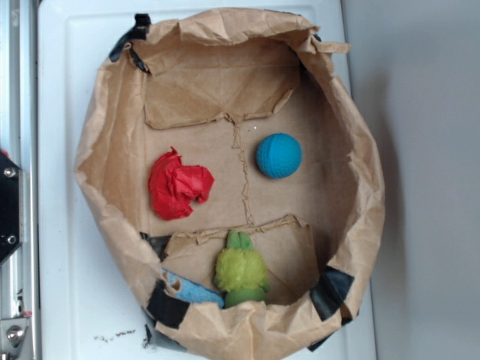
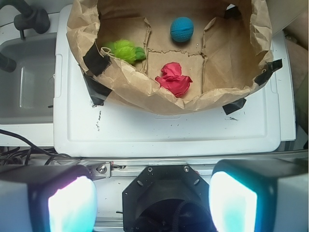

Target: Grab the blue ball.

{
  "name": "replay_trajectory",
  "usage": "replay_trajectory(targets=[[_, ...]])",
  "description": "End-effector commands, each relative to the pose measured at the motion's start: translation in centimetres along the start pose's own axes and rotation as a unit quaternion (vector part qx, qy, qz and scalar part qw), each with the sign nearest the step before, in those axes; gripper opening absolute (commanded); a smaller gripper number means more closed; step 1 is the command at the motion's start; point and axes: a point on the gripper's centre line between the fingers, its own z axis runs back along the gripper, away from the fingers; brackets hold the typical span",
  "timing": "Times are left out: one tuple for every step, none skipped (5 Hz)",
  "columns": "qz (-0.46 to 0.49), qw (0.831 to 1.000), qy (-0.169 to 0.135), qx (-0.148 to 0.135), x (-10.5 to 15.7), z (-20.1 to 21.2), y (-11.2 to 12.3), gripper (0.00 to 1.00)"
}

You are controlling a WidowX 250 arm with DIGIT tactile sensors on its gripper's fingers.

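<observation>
Still outside the paper bag [image 2: 145,99], the gripper [image 2: 152,203], fingers apart, probably awaits reaching the blue ball [image 2: 182,29] at twelve o'clock.

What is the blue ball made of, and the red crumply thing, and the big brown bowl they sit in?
The blue ball looks like matte rubber or foam: dull, no shine, faint grooves. The red wad seems to be crumpled paper, with sharp creases. The brown container is creased kraft paper, like a rolled-down bag, with black tape.
</observation>
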Motion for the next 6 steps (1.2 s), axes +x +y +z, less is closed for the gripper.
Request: replay_trajectory(targets=[[0.0,1.0,0.0,0.0,0.0,0.0,0.0,1.0],[-0.011,0.999,-0.008,-0.029,-1.3,-0.4,0.1,1.0],[-0.009,1.0,-0.006,-0.014,-0.7,-1.8,0.3,1.0],[-0.009,1.0,-0.006,-0.014,-0.7,-1.8,0.3,1.0],[-0.009,1.0,-0.006,-0.014,-0.7,-1.8,0.3,1.0],[-0.009,1.0,-0.006,-0.014,-0.7,-1.8,0.3,1.0]])
